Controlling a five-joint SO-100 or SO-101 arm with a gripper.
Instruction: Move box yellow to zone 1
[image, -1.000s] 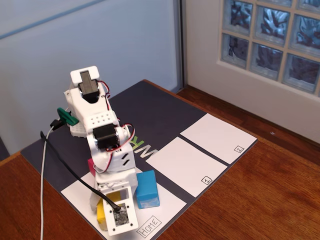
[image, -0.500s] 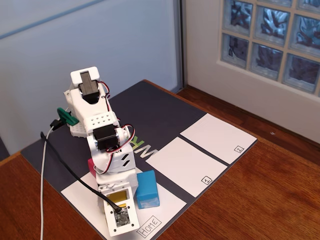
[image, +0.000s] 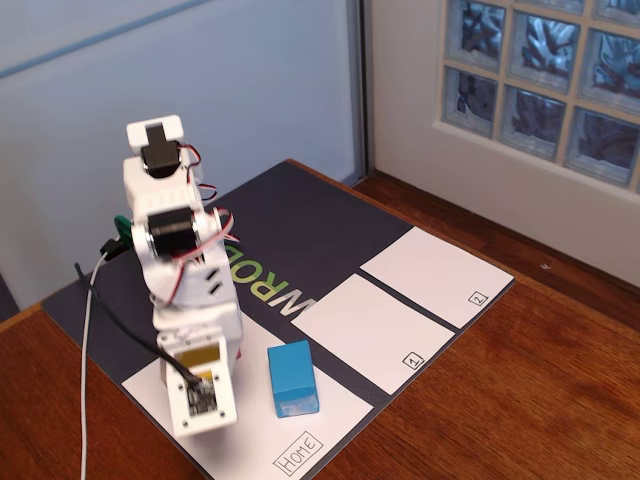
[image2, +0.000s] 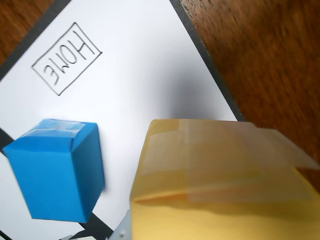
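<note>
Yellow paper-wrapped box (image: 202, 353) sits clamped in my gripper (image: 201, 375), above the white paper sheet marked Home (image: 330, 410) in the fixed view; I should carry it right, clearing the blue paper-wrapped block (image: 293, 378), to the white sheet marked 1 (image: 365, 330). Wrist view: the box's taped end (image2: 220, 165) fills the lower right of the frame, so I hold firmly and level.

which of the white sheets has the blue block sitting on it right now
The Home sheet, the large one with "Home" handwritten in its corner; the blue block stands on it. The sheets marked 1 and 2 are bare.
</note>
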